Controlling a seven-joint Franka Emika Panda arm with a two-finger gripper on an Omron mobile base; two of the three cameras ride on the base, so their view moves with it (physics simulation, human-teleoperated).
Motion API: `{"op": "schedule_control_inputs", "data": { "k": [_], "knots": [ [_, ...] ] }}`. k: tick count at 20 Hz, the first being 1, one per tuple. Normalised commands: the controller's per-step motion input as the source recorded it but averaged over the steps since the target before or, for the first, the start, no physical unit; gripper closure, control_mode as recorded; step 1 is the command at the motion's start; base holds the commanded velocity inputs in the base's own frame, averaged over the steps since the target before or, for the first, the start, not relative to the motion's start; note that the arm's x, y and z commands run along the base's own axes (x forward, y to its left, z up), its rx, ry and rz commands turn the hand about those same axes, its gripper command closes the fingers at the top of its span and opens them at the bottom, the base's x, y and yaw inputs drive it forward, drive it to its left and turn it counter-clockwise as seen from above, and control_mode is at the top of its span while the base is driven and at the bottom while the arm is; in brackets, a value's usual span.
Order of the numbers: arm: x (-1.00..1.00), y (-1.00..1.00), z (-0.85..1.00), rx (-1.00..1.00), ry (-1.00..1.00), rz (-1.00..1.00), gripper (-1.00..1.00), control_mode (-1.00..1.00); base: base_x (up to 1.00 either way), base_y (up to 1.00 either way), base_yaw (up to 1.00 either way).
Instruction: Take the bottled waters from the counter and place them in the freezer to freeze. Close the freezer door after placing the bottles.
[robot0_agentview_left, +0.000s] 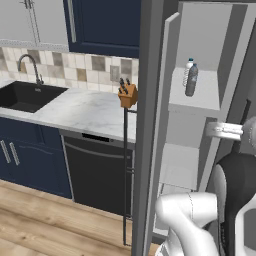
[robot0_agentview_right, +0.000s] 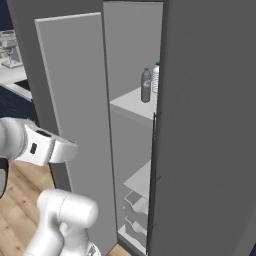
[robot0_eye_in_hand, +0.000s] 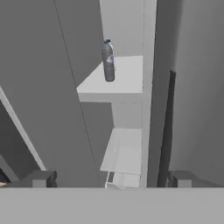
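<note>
Two ribbed translucent blue-capped water bottles (robot0_agentview_left: 190, 77) upright on white freezer shelf (robot0_agentview_left: 197, 100). Gripper (robot0_eye_in_hand: 112, 179) wide, empty. Next: swing tall grey freezer door (robot0_agentview_right: 75, 125) shut.

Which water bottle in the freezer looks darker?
The front bottle is darker grey. The whiter bottle stands right behind it on the same freezer shelf.

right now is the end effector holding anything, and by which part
Nothing is held. The end effector is open and empty, and both bottled waters stand on the freezer shelf.
</note>
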Motion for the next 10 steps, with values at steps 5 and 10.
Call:
{"op": "schedule_control_inputs", "data": {
  "k": [5,10],
  "knots": [
    [0.0,0.57,-0.28,0.06,0.05,0.14,-1.0,-1.0,0.0,0.0,0.0],
    [0.0,0.44,-0.19,0.05,0.1,0.16,-1.0,-1.0,0.0,0.0,0.0]
  ]
}}
